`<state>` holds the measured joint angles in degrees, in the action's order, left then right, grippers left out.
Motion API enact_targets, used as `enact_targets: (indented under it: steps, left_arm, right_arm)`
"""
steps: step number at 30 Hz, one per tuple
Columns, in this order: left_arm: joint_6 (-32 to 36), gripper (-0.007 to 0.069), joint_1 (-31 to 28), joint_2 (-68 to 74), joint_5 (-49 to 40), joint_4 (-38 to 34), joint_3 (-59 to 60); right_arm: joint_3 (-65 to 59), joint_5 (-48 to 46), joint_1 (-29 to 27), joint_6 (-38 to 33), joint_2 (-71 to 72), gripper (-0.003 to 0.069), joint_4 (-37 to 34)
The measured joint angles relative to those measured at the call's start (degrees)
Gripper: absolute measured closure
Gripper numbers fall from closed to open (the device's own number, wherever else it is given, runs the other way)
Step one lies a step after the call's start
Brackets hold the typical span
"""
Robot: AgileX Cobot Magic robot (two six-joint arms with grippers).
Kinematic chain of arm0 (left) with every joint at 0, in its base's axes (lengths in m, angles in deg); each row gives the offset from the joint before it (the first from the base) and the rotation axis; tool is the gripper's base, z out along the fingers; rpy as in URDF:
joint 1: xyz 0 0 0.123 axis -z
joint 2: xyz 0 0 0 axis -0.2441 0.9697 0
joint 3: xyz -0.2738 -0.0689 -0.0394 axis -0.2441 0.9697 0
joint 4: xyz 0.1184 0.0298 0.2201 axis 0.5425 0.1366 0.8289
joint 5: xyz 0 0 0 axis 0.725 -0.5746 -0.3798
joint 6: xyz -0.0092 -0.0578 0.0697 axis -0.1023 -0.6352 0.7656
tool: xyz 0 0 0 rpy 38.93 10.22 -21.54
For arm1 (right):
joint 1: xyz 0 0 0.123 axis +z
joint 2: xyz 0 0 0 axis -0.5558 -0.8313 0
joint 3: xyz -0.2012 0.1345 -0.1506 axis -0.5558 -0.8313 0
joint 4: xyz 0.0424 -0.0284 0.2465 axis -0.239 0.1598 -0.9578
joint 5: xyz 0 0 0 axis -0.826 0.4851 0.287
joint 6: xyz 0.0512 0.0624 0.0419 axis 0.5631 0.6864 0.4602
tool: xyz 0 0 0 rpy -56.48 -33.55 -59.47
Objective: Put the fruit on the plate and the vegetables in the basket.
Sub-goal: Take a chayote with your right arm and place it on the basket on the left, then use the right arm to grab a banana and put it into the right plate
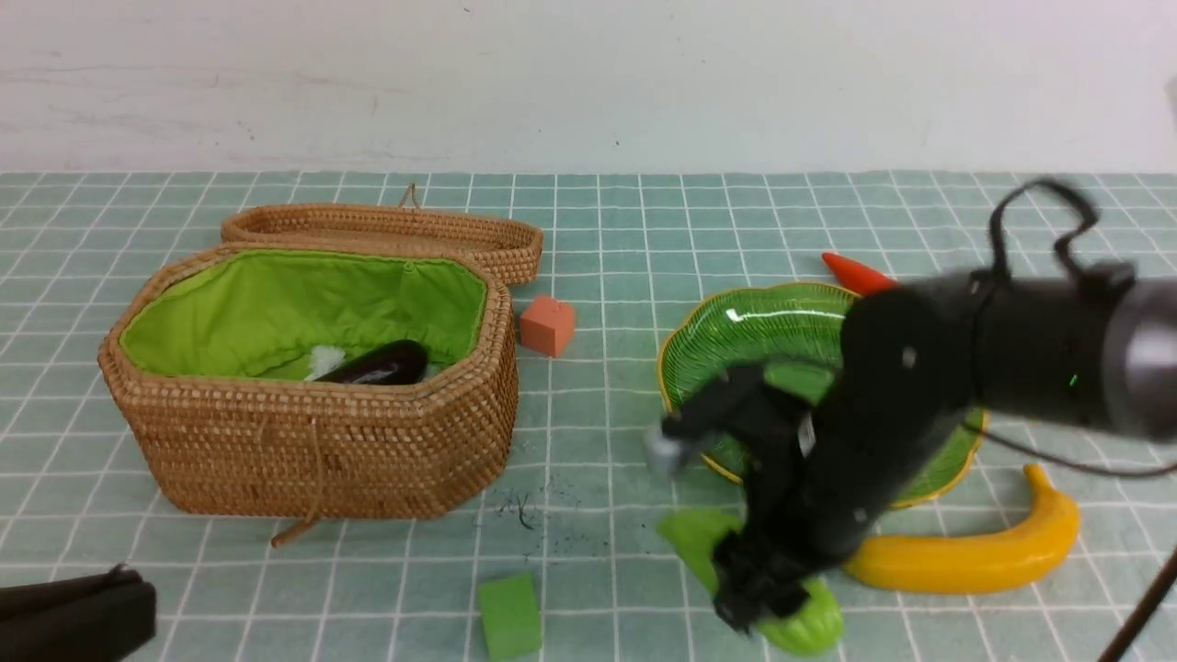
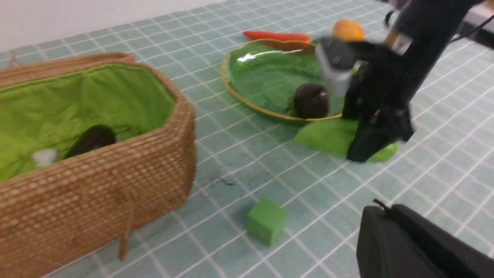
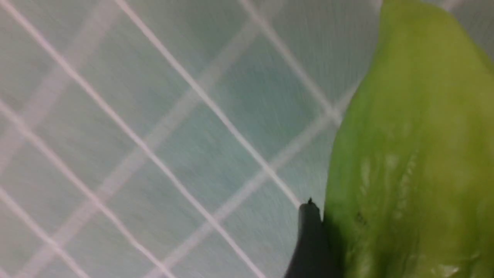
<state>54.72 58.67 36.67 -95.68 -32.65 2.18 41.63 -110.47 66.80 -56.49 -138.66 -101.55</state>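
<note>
The wicker basket (image 1: 313, 441) stands at the left with the dark eggplant (image 1: 382, 363) inside. The green plate (image 1: 754, 331) holds the mangosteen (image 2: 310, 101). The mango (image 2: 348, 30) and the carrot (image 1: 855, 271) lie beyond the plate, and the banana (image 1: 965, 552) curves along its near right side. My right gripper (image 1: 768, 588) is down over the bitter gourd (image 1: 800, 625) on the cloth. One finger (image 3: 308, 239) lies against the gourd's (image 3: 417, 154) side; the other is hidden. My left gripper (image 2: 386, 208) is shut and empty at the near left.
An orange cube (image 1: 548, 325) sits just right of the basket and a green cube (image 1: 510, 616) lies near the front edge. The basket lid (image 1: 386, 230) lies open behind the basket. My right arm covers much of the plate.
</note>
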Motion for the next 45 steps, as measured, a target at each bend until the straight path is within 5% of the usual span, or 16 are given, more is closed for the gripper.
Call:
enact_targets:
  steps: [5,10,16,22,25,28,31,36,39,42,45]
  left_arm:
    - [-12.33,0.0638,0.0,0.0,-5.05,11.86,0.0]
    - [-25.19,0.0638,0.0,0.0,-7.38,20.64,0.0]
    - [-27.48,0.0638,0.0,0.0,-6.79,21.4,0.0]
    - [-27.59,0.0638,0.0,0.0,-6.5,21.45,0.0]
    - [-27.59,0.0638,0.0,0.0,-6.17,21.47,0.0]
    - [-25.78,0.0638,0.0,0.0,-4.27,20.64,0.0]
    - [-19.49,0.0638,0.0,0.0,0.02,15.78,0.0]
    - [-6.57,0.0638,0.0,0.0,4.95,1.76,0.0]
    - [-1.14,0.0638,0.0,0.0,5.23,-5.23,0.0]
    - [3.08,0.0638,0.0,0.0,5.17,-9.39,0.0]
    - [7.2,0.0638,0.0,0.0,5.13,-12.1,0.0]
  right_arm:
    - [16.31,1.77,4.14,-2.11,2.55,0.0204,-3.08]
    - [37.17,10.7,8.72,-13.85,-6.24,0.0204,-11.71]
    - [48.1,14.18,9.65,-21.22,-20.51,0.0203,-15.38]
    - [51.48,15.24,9.73,-22.1,-27.5,0.0001,-14.58]
    - [52.23,11.87,9.73,-20.7,-25.85,-0.0013,-12.65]
    - [52.57,3.06,9.73,-13.99,-20.64,0.0025,-7.6]
    - [53.15,-12.48,9.83,0.07,-12.33,0.0154,2.11]
    - [52.51,-23.5,9.63,13.9,-3.45,0.0483,20.62]
    - [49.9,-23.64,8.58,20.51,0.13,0.0629,25.42]
    - [43.98,-23.5,5.63,26.86,4.88,0.0671,26.17]
    - [28.42,-23.18,-3.39,35.73,12.84,0.066,26.34]
